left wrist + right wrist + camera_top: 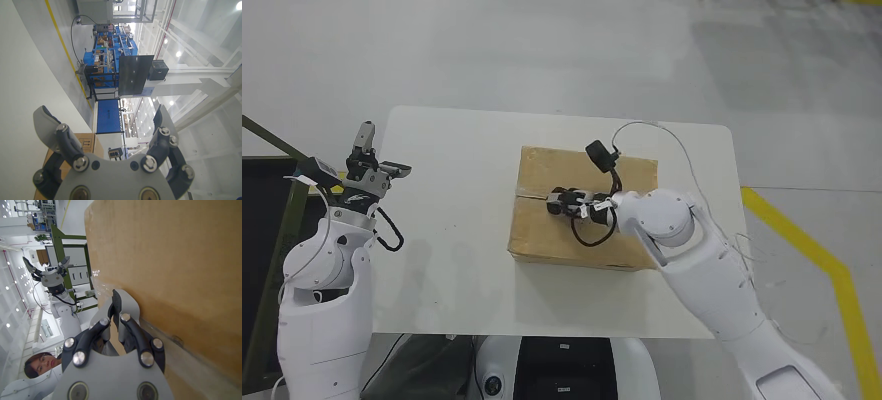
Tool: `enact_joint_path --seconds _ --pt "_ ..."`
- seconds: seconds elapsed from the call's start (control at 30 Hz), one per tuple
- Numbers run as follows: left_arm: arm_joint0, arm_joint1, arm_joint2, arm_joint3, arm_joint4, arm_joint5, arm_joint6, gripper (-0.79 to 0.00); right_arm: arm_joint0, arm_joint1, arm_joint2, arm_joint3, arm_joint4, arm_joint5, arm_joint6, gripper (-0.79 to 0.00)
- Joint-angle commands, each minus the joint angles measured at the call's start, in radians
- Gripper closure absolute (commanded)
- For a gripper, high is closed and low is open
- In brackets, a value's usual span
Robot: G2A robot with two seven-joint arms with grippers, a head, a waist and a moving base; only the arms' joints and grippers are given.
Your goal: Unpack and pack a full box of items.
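Observation:
A closed brown cardboard box (pixel 542 235) lies in the middle of the white table (pixel 452 280), with a clear tape strip (pixel 191 366) along its top seam. My right gripper (pixel 558 205) rests on the box top at that seam, near the box's left edge. In the right wrist view its fingers (pixel 115 302) are shut together against the cardboard (pixel 170 256), and I cannot make out anything held between them. My left gripper (pixel 374 160) hangs open and empty at the table's left edge, well away from the box. The left wrist view has its fingers (pixel 46 118) spread wide, with the box corner (pixel 85 142) behind them.
A black panel in a green frame (pixel 262 230) stands just off the table's left side. A thin cable (pixel 682 150) arcs over the table's back right part. The table surface left of the box and in front of it is bare.

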Motion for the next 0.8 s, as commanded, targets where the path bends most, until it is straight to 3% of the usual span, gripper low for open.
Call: enact_joint_path --seconds 0.0,0.77 --pt "0.0 0.0 0.0 0.0 0.0 0.0 0.0 -0.785 -0.02 0.005 0.015 -0.012 -0.002 0.005 -0.005 0.0" --pt "0.0 0.0 0.0 0.0 0.0 0.0 0.0 -0.785 -0.235 0.06 0.243 -0.147 0.042 0.015 -0.064 0.0"
